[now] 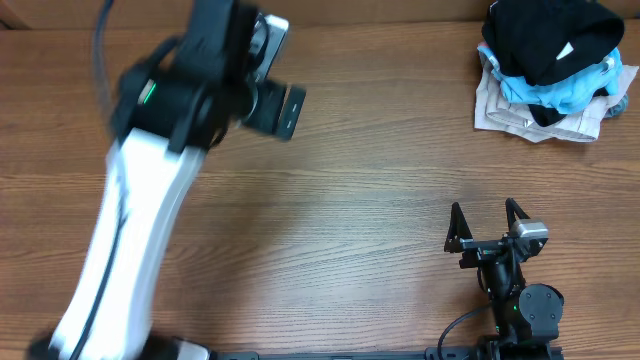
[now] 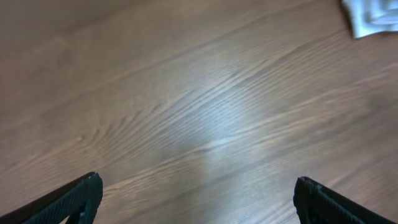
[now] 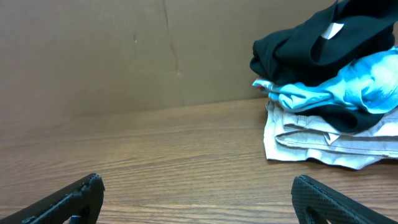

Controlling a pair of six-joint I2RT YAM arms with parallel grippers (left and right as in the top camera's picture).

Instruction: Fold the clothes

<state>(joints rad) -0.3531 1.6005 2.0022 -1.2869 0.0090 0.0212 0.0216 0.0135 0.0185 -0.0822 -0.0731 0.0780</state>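
One crumpled black garment (image 1: 545, 35) with white tag (image 1: 566, 52) atop a blue shirt (image 1: 560, 92); left tool (image 2: 198, 180), right tool (image 1: 483, 207) both agape, empty.

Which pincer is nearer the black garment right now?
Right. The right pincer sits in front of the black garment, facing it; the left pincer hangs far off across the table, toward the opposite side.

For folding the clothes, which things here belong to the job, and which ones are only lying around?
For the job:
- black garment, topmost in the pile

- light blue T-shirt, in the same pile
- beige garment, at the bottom of the pile

Only lying around:
- nothing
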